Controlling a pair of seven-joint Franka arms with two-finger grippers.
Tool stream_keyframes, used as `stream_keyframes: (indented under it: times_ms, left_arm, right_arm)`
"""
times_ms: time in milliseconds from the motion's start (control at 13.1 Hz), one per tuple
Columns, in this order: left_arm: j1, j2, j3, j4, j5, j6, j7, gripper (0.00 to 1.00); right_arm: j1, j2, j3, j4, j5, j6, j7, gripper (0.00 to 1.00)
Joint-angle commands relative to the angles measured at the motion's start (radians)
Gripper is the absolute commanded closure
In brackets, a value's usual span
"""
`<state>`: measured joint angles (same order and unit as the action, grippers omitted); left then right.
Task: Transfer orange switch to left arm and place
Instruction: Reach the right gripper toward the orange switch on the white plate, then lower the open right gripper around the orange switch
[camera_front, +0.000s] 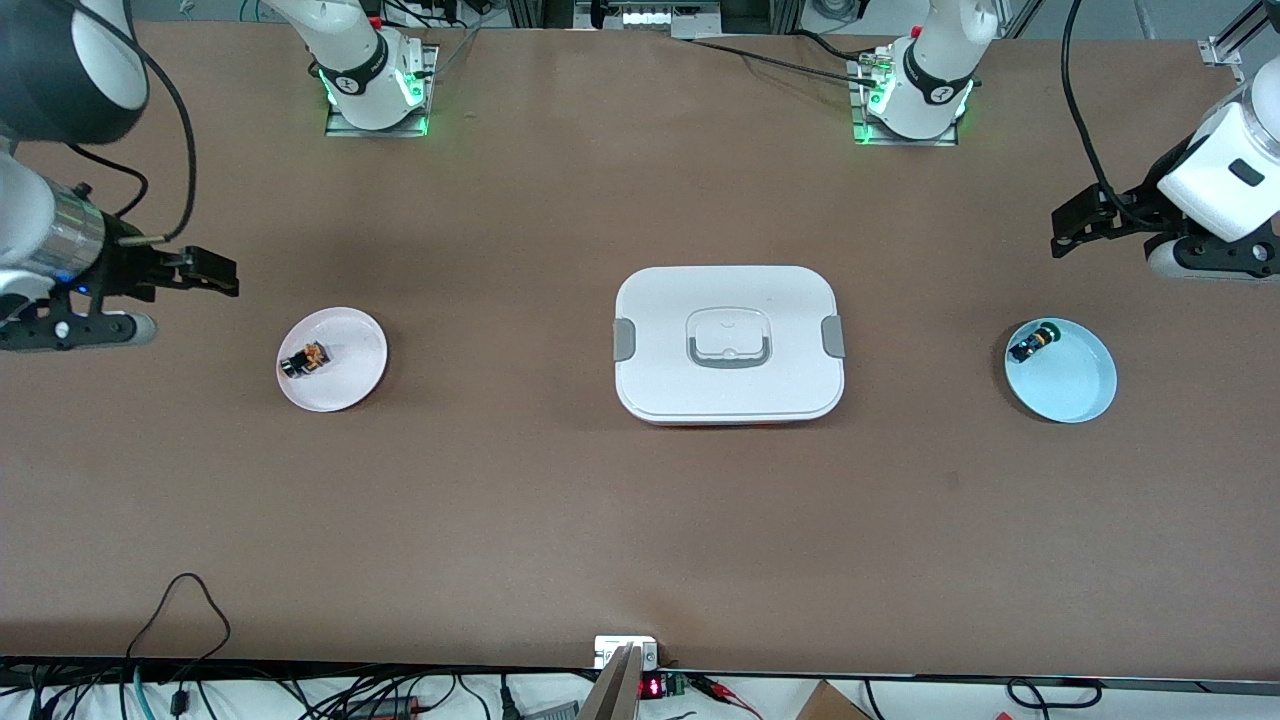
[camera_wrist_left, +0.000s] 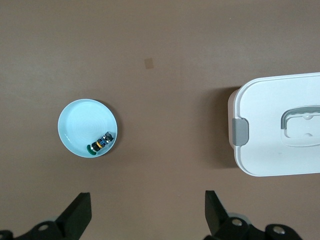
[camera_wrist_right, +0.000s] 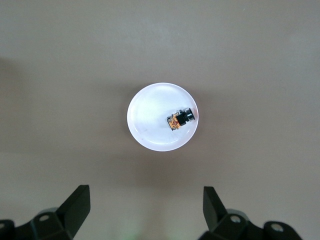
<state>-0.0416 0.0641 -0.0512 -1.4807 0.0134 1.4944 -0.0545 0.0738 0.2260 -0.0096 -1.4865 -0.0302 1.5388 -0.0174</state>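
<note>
The orange switch (camera_front: 305, 358) lies on its side on a small pink plate (camera_front: 350, 385) toward the right arm's end of the table. In the right wrist view the orange switch (camera_wrist_right: 179, 119) shows on the plate (camera_wrist_right: 150, 120), ahead of my right gripper (camera_wrist_right: 146, 195), which is open and empty. In the front view the right gripper (camera_front: 222, 275) hangs over bare table beside the pink plate. The white box (camera_front: 728, 343) stands at the table's middle, its lid shut. My left gripper (camera_front: 1065, 230) hovers open and empty at the left arm's end; in its wrist view the left gripper (camera_wrist_left: 148, 200) is over bare table.
A light blue plate (camera_front: 1075, 385) near the left arm's end holds a second small black switch (camera_front: 1033, 343) with a green tip. The left wrist view shows that blue plate (camera_wrist_left: 80, 120), its switch (camera_wrist_left: 100, 142) and the box (camera_wrist_left: 270, 150). Cables run along the table's front edge.
</note>
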Motion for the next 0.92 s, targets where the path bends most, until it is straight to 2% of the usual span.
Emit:
stream_keyframes:
  times_ms: [0, 153, 458, 688, 840]
  left_arm:
    - [-0.009, 0.011, 0.001, 0.03, 0.017, -0.016, -0.007, 0.0]
    - [-0.007, 0.013, 0.001, 0.03, 0.016, -0.016, -0.007, 0.0]
    - [-0.01, 0.014, 0.001, 0.03, 0.016, -0.011, -0.005, 0.0]
    - [-0.026, 0.016, 0.001, 0.03, 0.016, -0.011, -0.007, 0.0]
    - [-0.026, 0.014, 0.001, 0.03, 0.016, -0.011, -0.007, 0.0]
  right_arm:
    - [0.003, 0.062, 0.005, 0.006, -0.026, 0.03, 0.051, 0.0]
    - [0.012, 0.093, 0.007, 0.003, -0.056, 0.032, 0.088, 0.0]
    - [-0.003, 0.18, 0.003, -0.05, -0.054, 0.122, 0.137, 0.0]
    - [-0.028, 0.188, 0.005, -0.15, -0.053, 0.23, 0.097, 0.0]
    - [-0.034, 0.187, 0.005, -0.222, -0.054, 0.331, -0.04, 0.0]
